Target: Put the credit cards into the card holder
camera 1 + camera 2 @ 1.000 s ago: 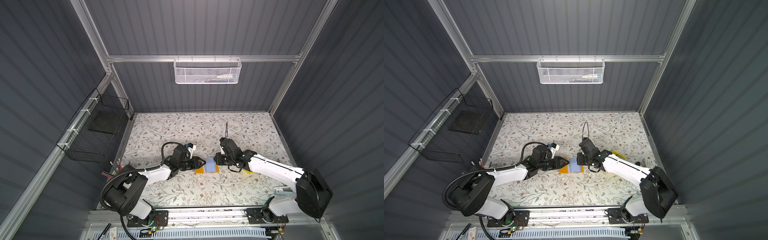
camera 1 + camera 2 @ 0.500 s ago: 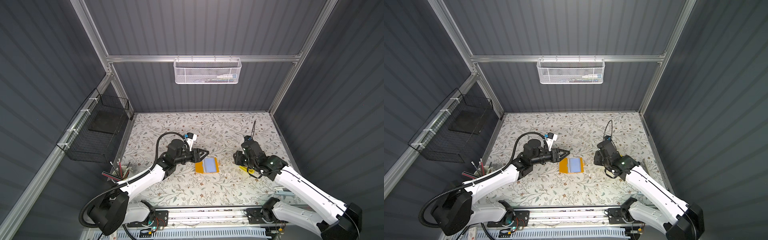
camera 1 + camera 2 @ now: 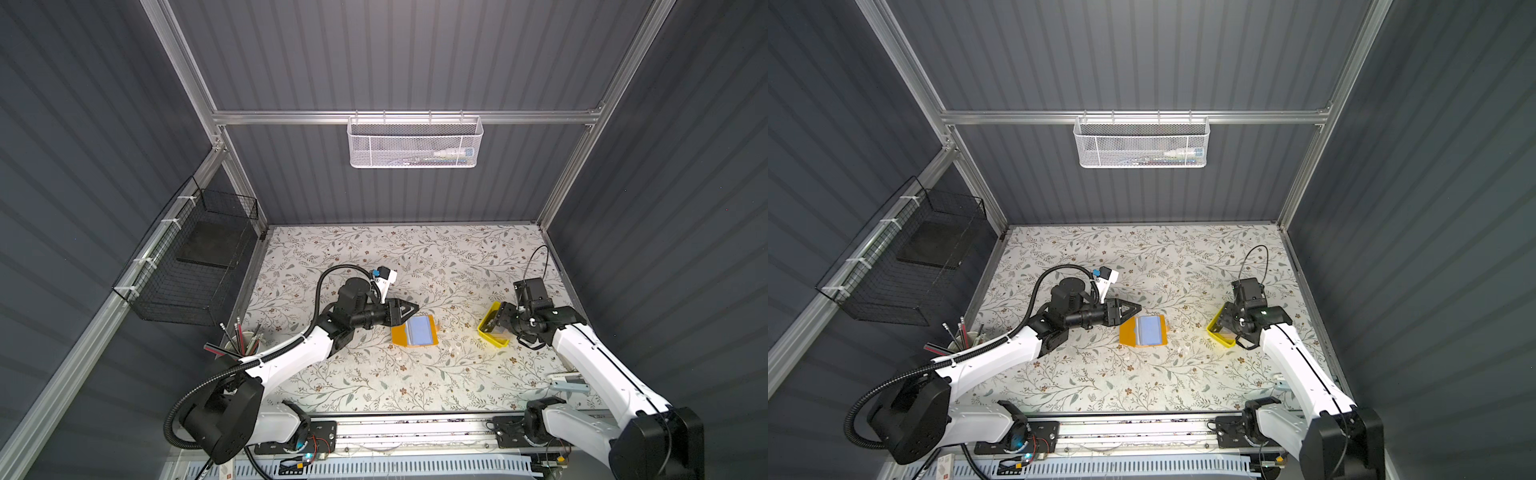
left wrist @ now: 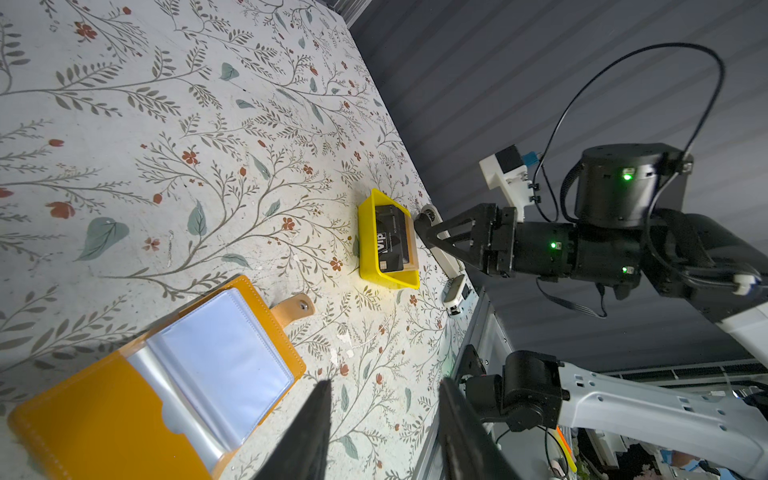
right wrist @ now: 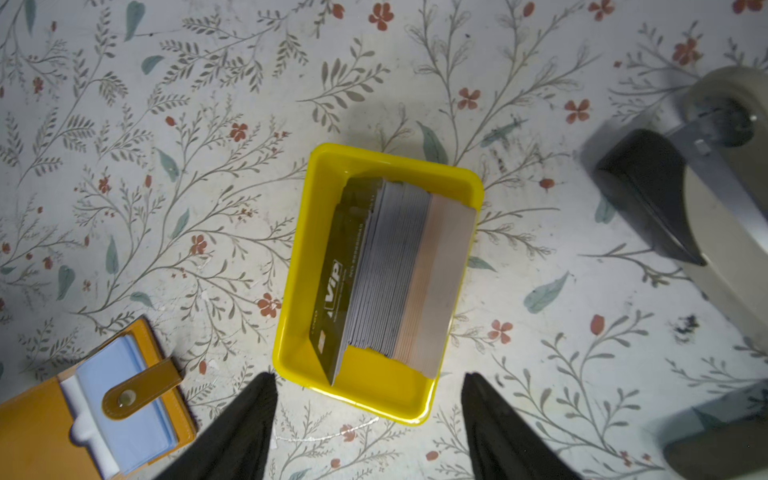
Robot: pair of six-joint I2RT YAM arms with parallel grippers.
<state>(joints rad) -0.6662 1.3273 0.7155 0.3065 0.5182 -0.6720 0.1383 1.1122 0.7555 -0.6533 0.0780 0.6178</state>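
Clearly unfinished: the credit cards (image 5: 390, 274), a black VIP one in front and pale ones behind, stand on edge in a yellow tray (image 5: 291, 332). The card holder (image 3: 415, 331) lies open in the middle of the counter (image 3: 374, 257), its bluish sleeve (image 4: 224, 353) showing no card; the tray sits apart at its 3 o'clock. The right hand (image 5: 368, 376) hovers over the tray, spread wide and empty. The left hand (image 4: 385, 383), at the holder's 11 o'clock, is apart and empty. Every card looks left to move.

One card holder (image 4: 83, 407); one yellow tray (image 5: 291, 332); one stack of credit cards (image 5: 395, 270).
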